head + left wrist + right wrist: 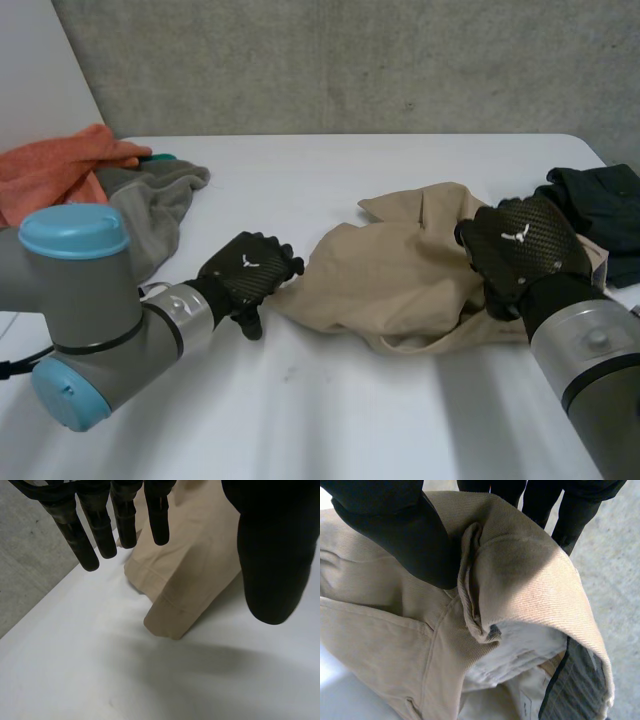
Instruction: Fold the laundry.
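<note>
Pinching a thick, seamed fold of the beige garment (400, 270) between thumb and fingers, my right hand (520, 250) has a firm hold on the end nearest it, where pale lining shows beneath the fold. The garment lies crumpled on the white table (350, 420), stretched between my two hands, well apart from the orange cloth (55, 165) and grey cloth (150, 200) at the far left and near the dark garment (600, 200) at the right. My left hand (250, 272) is open, with its fingers straight, its thumb held wide and nothing gripped. It hangs over the hemmed corner (167, 617) at the garment's left end, and I cannot tell whether it touches the cloth. The weave looks like a cotton twill, so I judge it light, soft and not slippery, with enough body to hold a crease. It should sag and drag rather than slide. The hems and seams are the stiffest parts and the safest to take, so I would close my left hand on that corner, through every layer, and not on the loose middle, where a single layer would pull up alone.
</note>
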